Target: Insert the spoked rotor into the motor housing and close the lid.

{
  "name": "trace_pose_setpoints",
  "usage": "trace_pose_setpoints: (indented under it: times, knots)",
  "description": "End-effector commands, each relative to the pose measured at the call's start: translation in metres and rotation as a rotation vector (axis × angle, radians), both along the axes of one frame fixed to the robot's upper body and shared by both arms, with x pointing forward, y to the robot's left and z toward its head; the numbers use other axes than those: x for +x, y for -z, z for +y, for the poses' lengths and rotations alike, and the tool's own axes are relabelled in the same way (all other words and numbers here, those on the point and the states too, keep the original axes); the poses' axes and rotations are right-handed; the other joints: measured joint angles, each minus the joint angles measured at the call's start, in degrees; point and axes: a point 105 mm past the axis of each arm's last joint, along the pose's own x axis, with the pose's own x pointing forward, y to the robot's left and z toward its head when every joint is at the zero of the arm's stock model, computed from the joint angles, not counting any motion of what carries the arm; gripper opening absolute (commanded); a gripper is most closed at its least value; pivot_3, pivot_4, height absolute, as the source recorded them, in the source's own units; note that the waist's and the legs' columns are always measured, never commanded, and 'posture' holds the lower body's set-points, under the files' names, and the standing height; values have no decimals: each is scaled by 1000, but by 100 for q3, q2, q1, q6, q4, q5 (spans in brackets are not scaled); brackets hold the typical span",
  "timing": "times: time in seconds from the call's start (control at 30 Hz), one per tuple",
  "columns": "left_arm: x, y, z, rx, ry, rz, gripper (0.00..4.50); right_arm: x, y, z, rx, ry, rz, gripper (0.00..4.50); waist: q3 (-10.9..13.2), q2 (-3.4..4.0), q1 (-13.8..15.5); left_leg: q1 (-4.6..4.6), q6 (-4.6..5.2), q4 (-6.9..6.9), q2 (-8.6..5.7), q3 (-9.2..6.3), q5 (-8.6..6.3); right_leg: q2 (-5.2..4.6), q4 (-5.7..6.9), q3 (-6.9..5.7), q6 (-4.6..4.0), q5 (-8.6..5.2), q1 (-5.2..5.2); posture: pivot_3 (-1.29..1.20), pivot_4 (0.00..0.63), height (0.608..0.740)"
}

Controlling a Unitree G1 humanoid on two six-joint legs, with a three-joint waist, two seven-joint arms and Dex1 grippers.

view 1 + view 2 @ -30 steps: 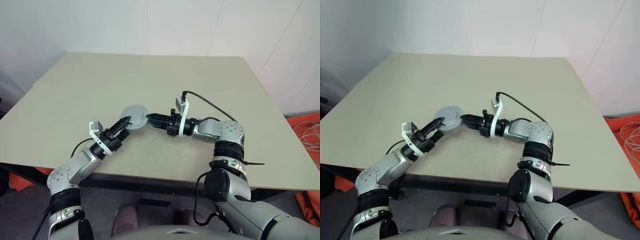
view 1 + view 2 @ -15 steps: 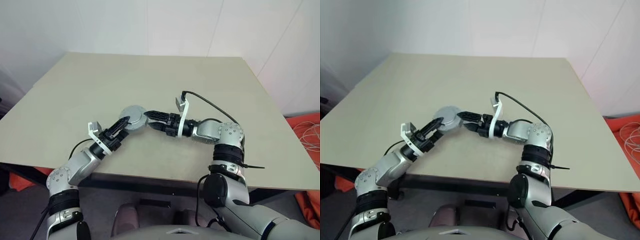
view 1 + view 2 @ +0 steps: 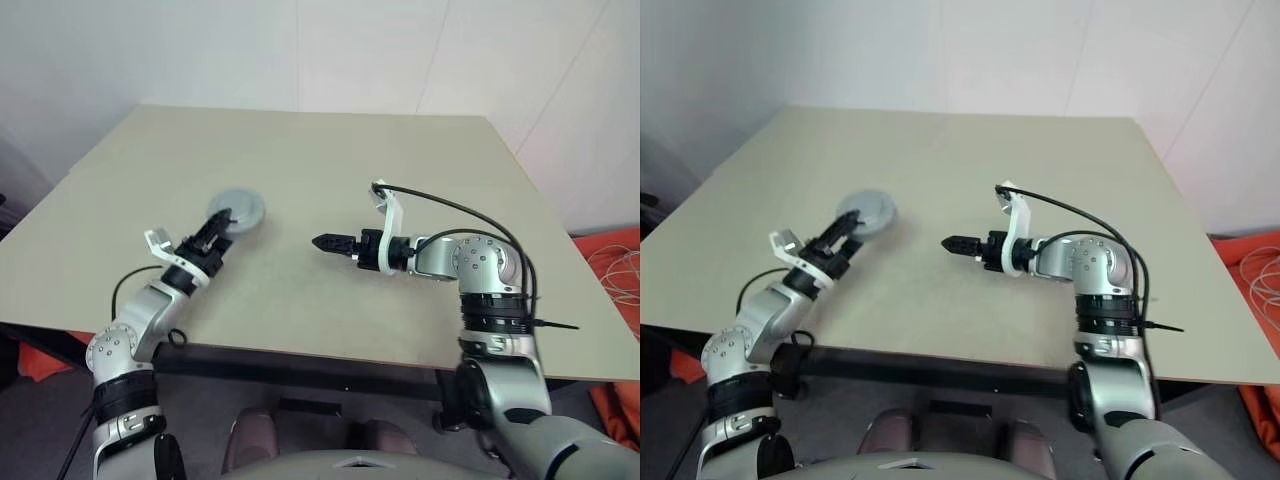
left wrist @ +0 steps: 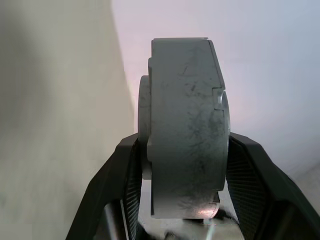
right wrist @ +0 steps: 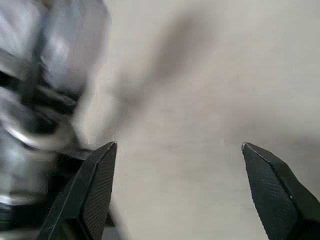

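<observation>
My left gripper (image 3: 218,228) is shut on a round grey metal can, the motor housing (image 4: 185,130), held a little above the left part of the table. The head views show its plain light grey top face, the lid (image 3: 240,210). In the left wrist view the can stands edge-on between the two black fingers (image 4: 127,170). The windings are hidden, and so is the spoked rotor. My right gripper (image 3: 323,241) hovers over the table's middle, pointing left, well apart from the can. Its jaws stand open with nothing between them (image 5: 180,150).
The beige table (image 3: 400,160) stretches far back and to the right, with its front edge (image 3: 330,355) close to me. White walls stand behind it. Orange material with white cords (image 3: 615,265) lies on the floor at the right.
My right gripper has opened, let go of the grey can's edge and drawn back to the right. My left gripper has carried the can to the left and farther away.
</observation>
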Motion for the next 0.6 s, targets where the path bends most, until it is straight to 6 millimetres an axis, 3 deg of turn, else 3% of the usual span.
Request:
trace_pose_setpoints:
  times: [0.03, 0.23, 0.5, 0.6]
  knots:
    - [10, -27, 24, 8, -147, -53, 2036, -13, -35, 20, 3, -191, -358, 4500, 1, -2, -1, 0, 6, 4, 1, 0, -4, 0, 0, -1, 1, -1, 5, 0, 0, 740]
    - [16, -30, 39, -23, -231, -30, 2036, -28, -45, 25, 16, -334, -648, 4500, 1, -30, 12, -4, 28, 34, 2, -2, -16, 1, 0, -2, 11, 1, 6, 0, 0, 740]
    - [31, 14, 76, -71, -495, 212, 2036, -37, -40, 24, 9, -435, -711, 4500, 2, -62, -15, 0, 43, 63, -1, -4, -25, -7, 0, 2, 23, 8, 24, 0, 0, 740]
    - [34, 23, 79, -90, -525, 257, 2036, -37, -37, 22, -5, -446, -714, 4500, 2, -90, -20, -1, 43, 65, -1, -6, -25, -6, 0, 0, 25, 9, 23, 0, 0, 740]
